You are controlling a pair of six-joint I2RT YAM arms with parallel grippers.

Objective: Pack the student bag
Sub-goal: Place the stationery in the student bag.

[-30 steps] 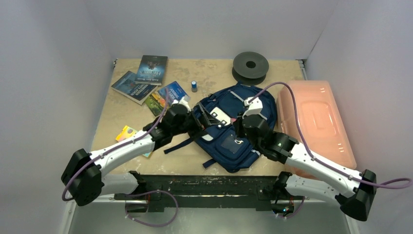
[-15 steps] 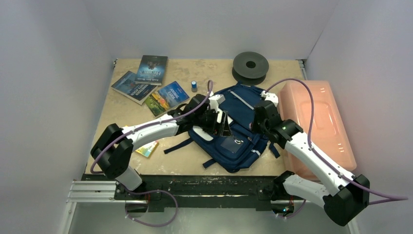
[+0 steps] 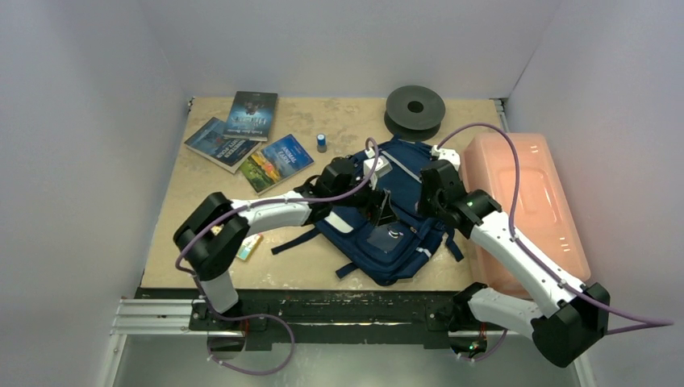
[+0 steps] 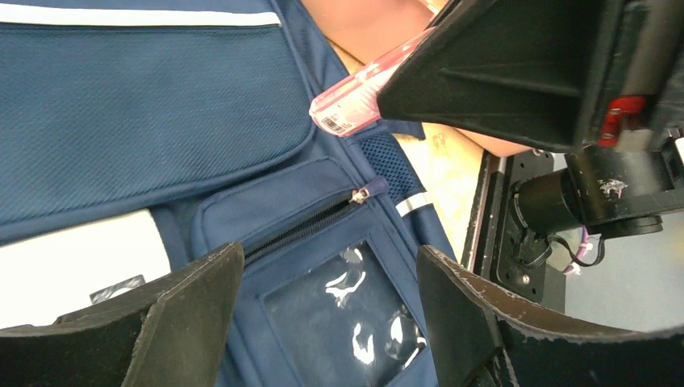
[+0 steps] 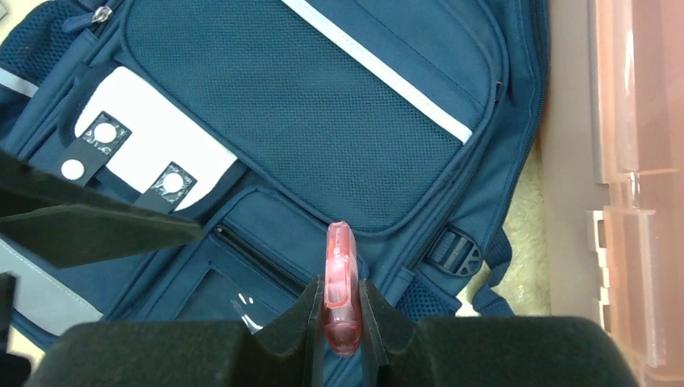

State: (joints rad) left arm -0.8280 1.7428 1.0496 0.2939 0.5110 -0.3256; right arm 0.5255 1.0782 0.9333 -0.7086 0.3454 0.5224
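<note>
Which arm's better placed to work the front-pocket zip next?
Likely left: left gripper open and empty over the zip pull on the student bag; right gripper shut on a pink item.

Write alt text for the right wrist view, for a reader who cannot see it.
The right gripper pinches a thin pink translucent item edge-on above the navy student bag, over its zipped front pocket. A white patch with snap tabs sits at the left, and a pink plastic box runs down the right edge.
</note>
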